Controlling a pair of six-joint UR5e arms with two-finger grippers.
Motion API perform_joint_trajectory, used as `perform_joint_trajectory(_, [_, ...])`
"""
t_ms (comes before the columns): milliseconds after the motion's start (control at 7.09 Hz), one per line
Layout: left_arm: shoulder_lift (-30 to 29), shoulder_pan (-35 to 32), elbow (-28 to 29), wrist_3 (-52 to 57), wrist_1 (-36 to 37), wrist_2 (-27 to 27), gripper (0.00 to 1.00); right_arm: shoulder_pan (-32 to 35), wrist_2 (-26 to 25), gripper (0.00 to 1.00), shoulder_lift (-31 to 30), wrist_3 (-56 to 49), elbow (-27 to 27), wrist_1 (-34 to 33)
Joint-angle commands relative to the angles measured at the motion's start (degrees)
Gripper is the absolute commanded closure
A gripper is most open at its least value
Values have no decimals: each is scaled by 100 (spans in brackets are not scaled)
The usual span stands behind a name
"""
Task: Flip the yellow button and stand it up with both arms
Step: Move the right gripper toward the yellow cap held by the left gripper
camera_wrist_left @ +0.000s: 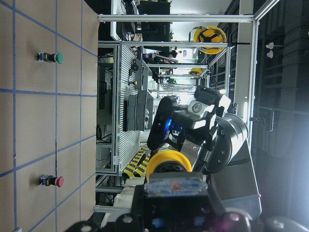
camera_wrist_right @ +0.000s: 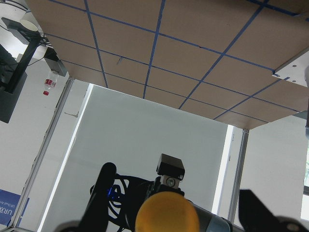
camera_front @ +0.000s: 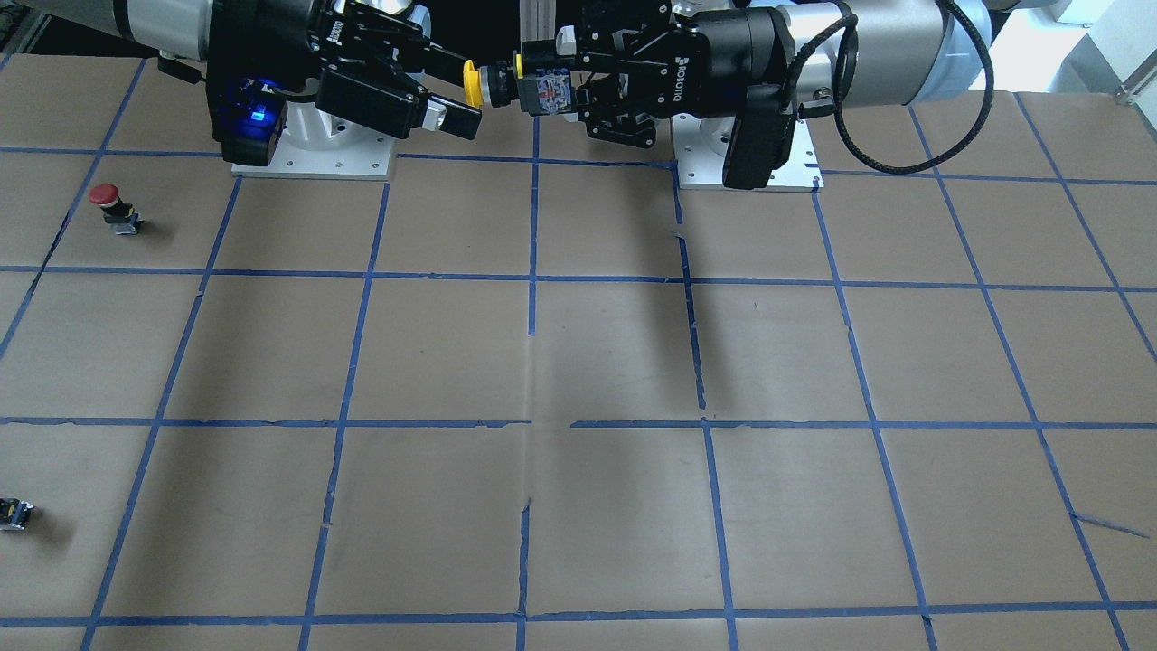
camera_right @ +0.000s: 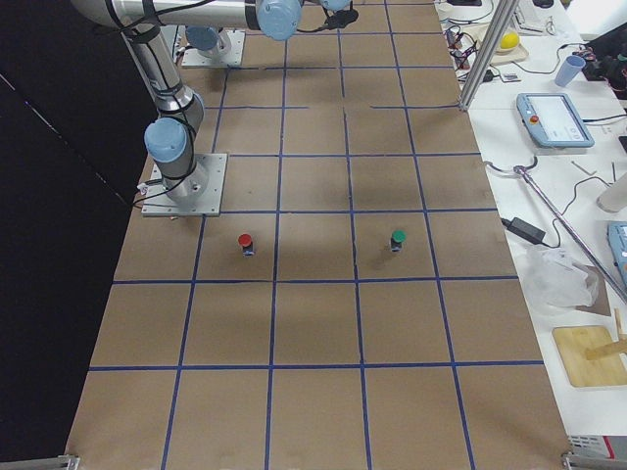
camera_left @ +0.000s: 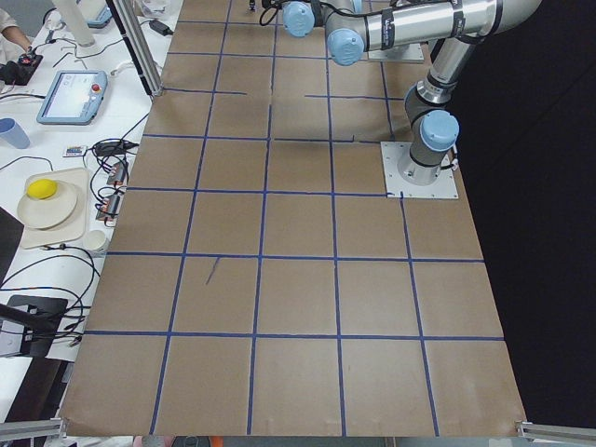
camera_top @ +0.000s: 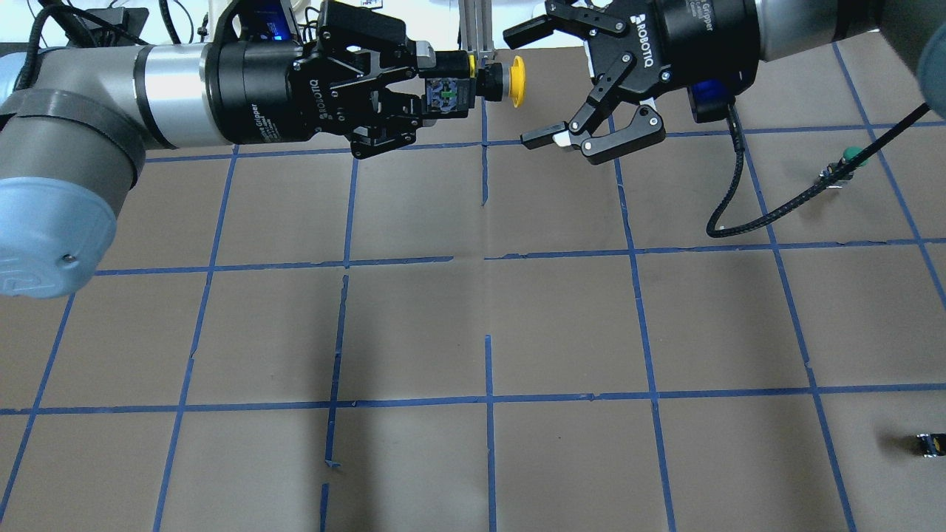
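The yellow button is held level in the air above the middle of the table. My left gripper is shut on its black-and-silver base, and its yellow cap points at my right gripper. My right gripper is open, with the cap sitting between its spread fingertips without touching either. In the front-facing view the left gripper is on the right and the right gripper on the left. The cap fills the bottom of the right wrist view and shows in the left wrist view.
A red-capped button and a green-capped button stand on the brown, blue-taped table on my right side. The arm base plates are well away from the grippers.
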Motion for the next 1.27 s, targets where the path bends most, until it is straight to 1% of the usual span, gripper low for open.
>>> perform_joint_trajectory(0, [-5, 0, -11, -26, 13, -180, 77, 0, 1, 7, -62, 9, 48, -21])
perform_joint_trajectory(282, [-5, 0, -11, -26, 13, -180, 77, 0, 19, 8, -123, 17, 40, -29])
perform_joint_trajectory(705, [-14, 0, -20, -17, 22, -180, 77, 0, 186, 9, -132, 17, 40, -21])
perform_joint_trajectory(987, [-14, 0, -11, -8, 39, -180, 77, 9, 265, 18, -124, 9, 48, -21])
perform_joint_trajectory(1128, [-31, 0, -28, -17, 118, -189, 77, 0, 274, 37, -123, 9, 40, -21])
